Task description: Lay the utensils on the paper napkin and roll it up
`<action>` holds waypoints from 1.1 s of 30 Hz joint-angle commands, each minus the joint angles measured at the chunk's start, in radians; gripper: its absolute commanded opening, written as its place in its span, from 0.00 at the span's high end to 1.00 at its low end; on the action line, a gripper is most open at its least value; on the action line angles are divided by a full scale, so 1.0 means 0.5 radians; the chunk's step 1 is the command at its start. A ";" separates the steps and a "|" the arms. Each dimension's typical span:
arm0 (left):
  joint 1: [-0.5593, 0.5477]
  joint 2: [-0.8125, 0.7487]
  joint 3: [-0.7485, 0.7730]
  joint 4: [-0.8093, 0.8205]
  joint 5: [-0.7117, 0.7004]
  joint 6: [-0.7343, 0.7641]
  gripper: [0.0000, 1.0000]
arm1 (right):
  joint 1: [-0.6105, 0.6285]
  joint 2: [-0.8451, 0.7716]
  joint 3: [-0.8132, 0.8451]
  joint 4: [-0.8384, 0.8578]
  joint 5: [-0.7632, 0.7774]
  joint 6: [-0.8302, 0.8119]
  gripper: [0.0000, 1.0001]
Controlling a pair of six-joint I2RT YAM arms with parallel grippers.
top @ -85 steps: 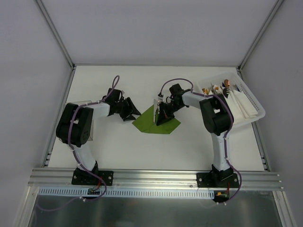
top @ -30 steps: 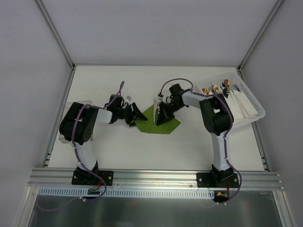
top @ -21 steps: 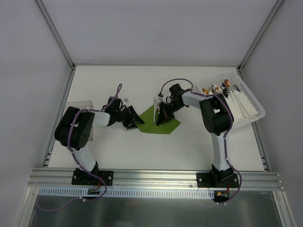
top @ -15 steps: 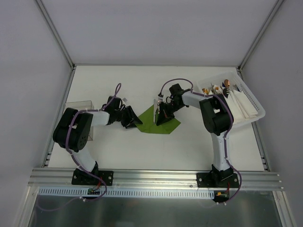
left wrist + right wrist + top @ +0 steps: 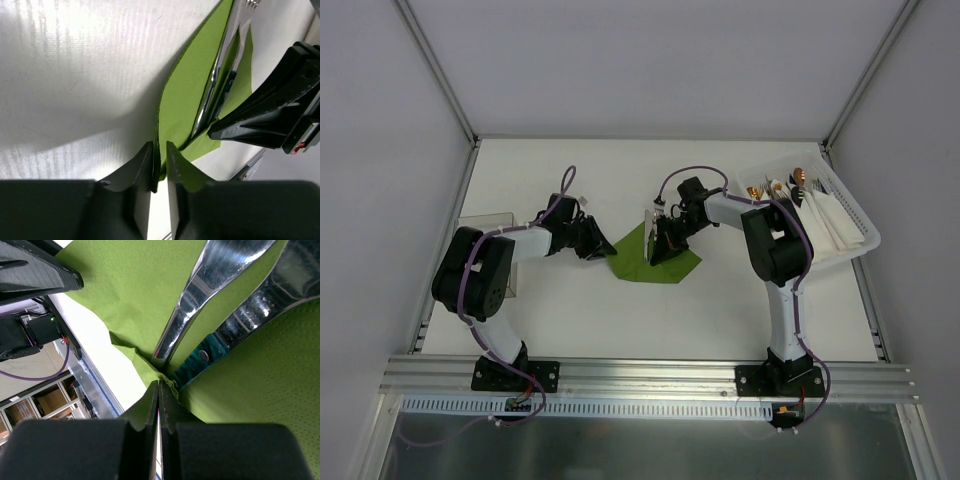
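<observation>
The olive-green paper napkin lies mid-table, also in the left wrist view and the right wrist view. Silvery utensils lie on it, along its fold, with a teal piece beside them. My left gripper is at the napkin's left corner, its jaws nearly closed with the napkin's edge between them. My right gripper is shut, pinching a bunched fold of napkin just by the utensil handles. It appears black in the left wrist view.
A white basket at the right holds folded white napkins and copper-tipped cutlery. A clear box stands at the table's left edge. Metal frame posts run along both sides.
My left gripper has stayed at the napkin's left corner and closed on its edge. My right gripper and the utensils have stayed in place.
</observation>
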 commanded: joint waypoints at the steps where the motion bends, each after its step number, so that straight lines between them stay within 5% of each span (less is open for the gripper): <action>1: 0.021 -0.026 0.078 -0.013 0.058 0.042 0.85 | 0.008 0.039 0.036 -0.043 0.195 -0.022 1.00; 9: -0.086 -0.057 0.121 0.226 0.337 -0.105 0.99 | 0.008 0.046 0.046 -0.055 0.220 0.012 1.00; 16: -0.239 0.161 0.179 0.526 0.414 -0.366 1.00 | 0.008 0.043 0.046 -0.055 0.226 0.012 1.00; 33: -0.399 0.483 0.216 0.512 0.153 -0.553 1.00 | -0.002 0.043 0.049 -0.058 0.235 0.030 1.00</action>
